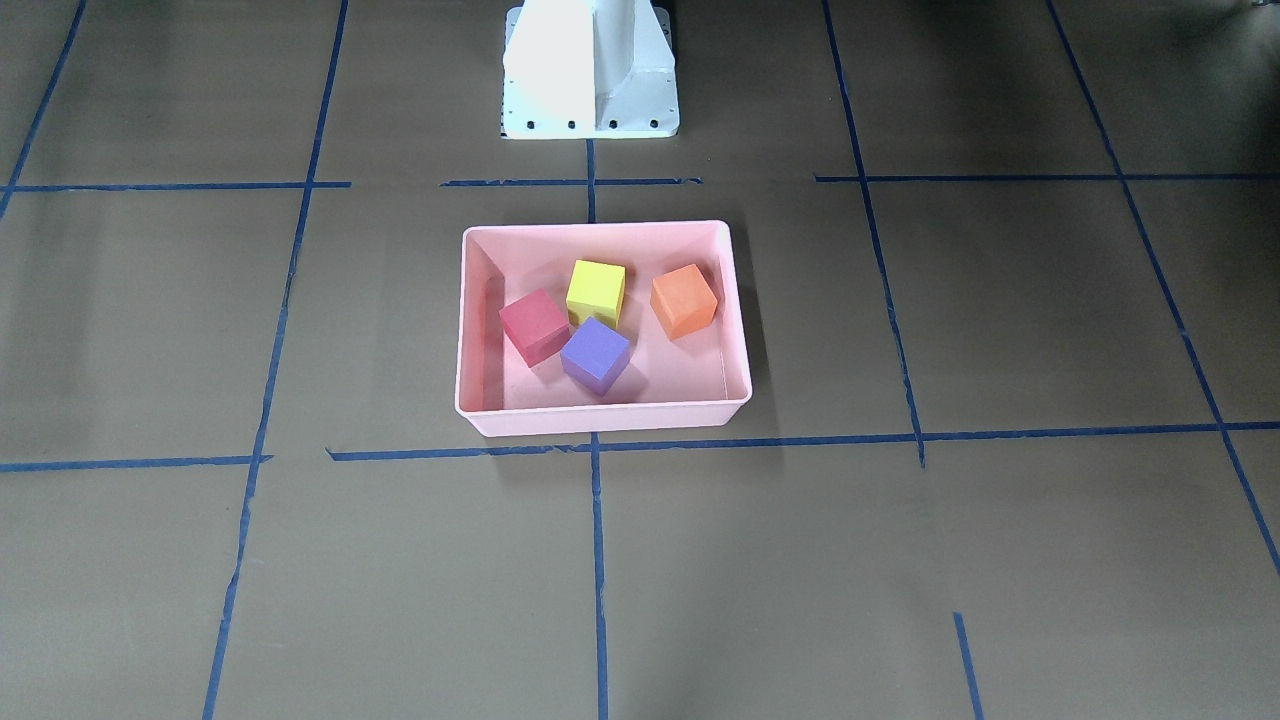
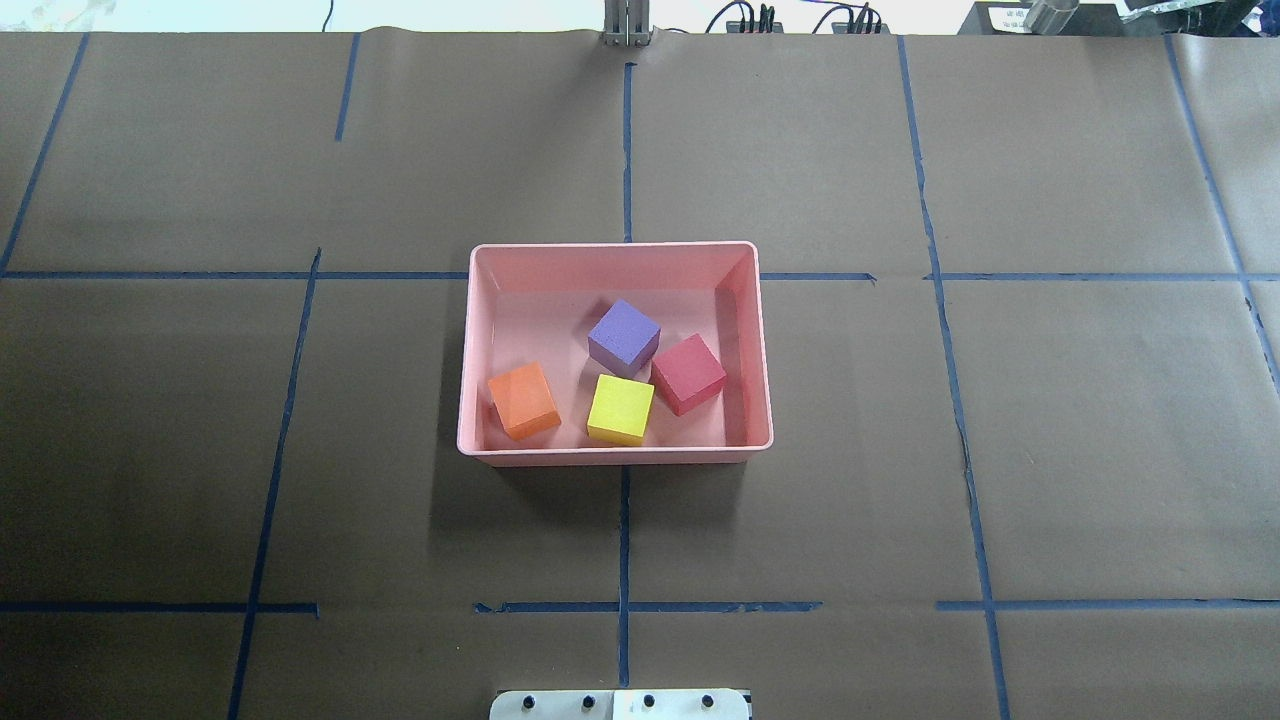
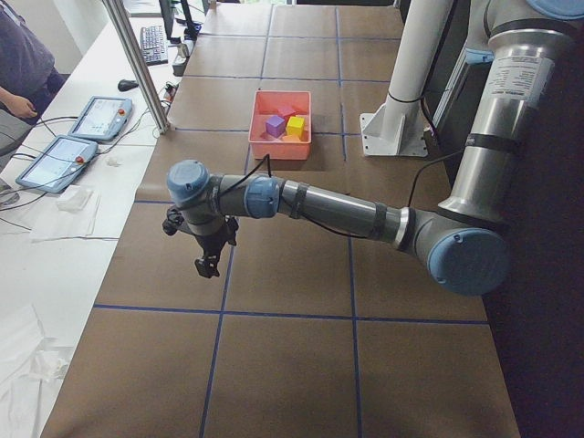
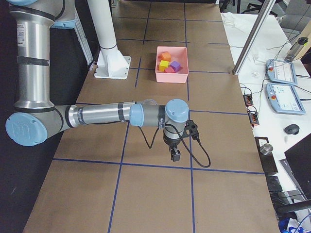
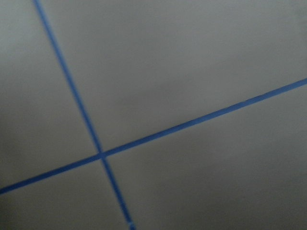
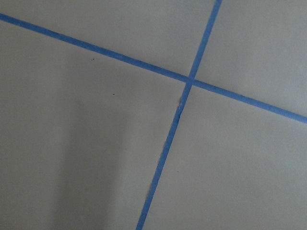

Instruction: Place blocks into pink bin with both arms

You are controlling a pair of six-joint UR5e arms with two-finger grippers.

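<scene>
In the pink bin [image 2: 600,268], four matte blocks [image 2: 622,335]; left claw [image 3: 207,267], right claw [image 4: 174,155]: empty.

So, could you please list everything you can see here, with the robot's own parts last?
blocks: four; red block, purple block, yellow block, orange block; all inside the bin, orange apart from the other three.
bin: one, pink, mid-table.
table: one, brown paper, blue tape grid.
pedestal: one, white, robot's side of the bin.
touch screens: two, grey, on the side bench.
person: one, dark top, beside that bench.
left arm: one, grey, stretched over bare table.
left tool: one, black, pointing down, far from the bin.
right arm: one, grey, likewise.
right tool: one, black, pointing down, far from the bin.
</scene>
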